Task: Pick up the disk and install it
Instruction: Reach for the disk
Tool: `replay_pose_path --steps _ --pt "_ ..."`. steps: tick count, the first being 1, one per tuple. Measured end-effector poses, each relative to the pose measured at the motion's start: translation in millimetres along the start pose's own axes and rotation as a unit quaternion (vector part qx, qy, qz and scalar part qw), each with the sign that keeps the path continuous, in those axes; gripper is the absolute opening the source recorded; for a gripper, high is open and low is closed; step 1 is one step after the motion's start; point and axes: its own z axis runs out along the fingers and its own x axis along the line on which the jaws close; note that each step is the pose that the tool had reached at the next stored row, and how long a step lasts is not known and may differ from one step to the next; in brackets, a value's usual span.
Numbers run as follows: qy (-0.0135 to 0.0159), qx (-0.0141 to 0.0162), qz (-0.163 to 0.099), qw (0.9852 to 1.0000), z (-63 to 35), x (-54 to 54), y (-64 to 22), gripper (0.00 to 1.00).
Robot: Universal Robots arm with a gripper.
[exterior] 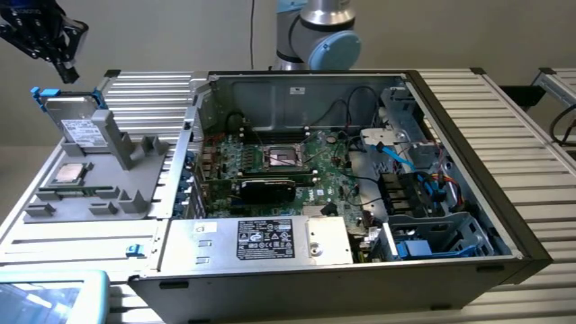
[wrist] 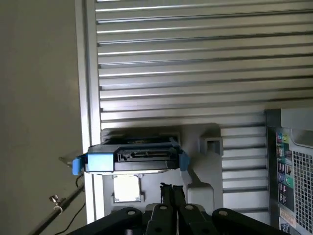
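Disk (exterior: pixel 77 123), blue-framed, propped upright in grey holder (exterior: pixel 126 154); label print unreadable. Wrist view adds its connector edge (wrist: pixel 144 155). Jaws pressed together, empty, apart from disk.

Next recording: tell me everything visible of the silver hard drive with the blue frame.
The flat rectangular silver metal disk carries a white printed label on its face and a bright blue plastic frame around its edges, with blue tabs at the upper corners. It stands tilted in a grey plastic holder at the exterior view's left, outside the open computer case. The wrist view shows its upper edge with a dark connector. Only the holder touches it; the shut gripper hangs above, apart.
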Motion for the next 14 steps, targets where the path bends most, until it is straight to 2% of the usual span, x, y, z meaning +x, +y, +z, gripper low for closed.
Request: replay_pose_path --steps 3,14 --pt "0.0013 0.0002 0.0 1.0 -0.8 11.0 1.6 0.11" --pt "0.0023 0.003 0.0 1.0 -3.1 43.7 13.2 0.11"
